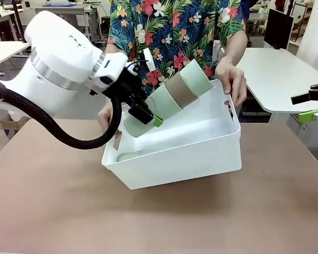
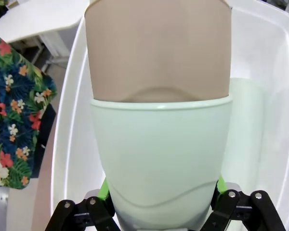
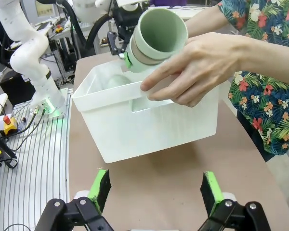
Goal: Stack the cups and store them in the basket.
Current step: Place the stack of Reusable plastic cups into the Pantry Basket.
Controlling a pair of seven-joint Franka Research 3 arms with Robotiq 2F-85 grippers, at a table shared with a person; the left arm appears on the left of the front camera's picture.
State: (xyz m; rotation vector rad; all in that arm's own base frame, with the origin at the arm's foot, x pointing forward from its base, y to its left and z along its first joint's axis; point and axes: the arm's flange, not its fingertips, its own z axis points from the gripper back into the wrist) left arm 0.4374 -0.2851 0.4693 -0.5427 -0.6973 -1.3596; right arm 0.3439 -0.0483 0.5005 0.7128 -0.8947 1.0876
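The left gripper (image 1: 146,113) holds a slanted stack of tall mint green and brown matte cups (image 1: 178,90), with its low end going into the white plastic basket (image 1: 201,159). A person's hand (image 1: 232,79) tips the basket, so I think the rim is easy to clear. The right gripper (image 3: 154,190) hangs wide open and empty, well apart.

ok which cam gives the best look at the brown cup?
Front view: the brown cup shows side-on, nested between mint cups. Left wrist view has it close but cropped at the top. Right wrist view gives only a thin brown band under a mint rim.
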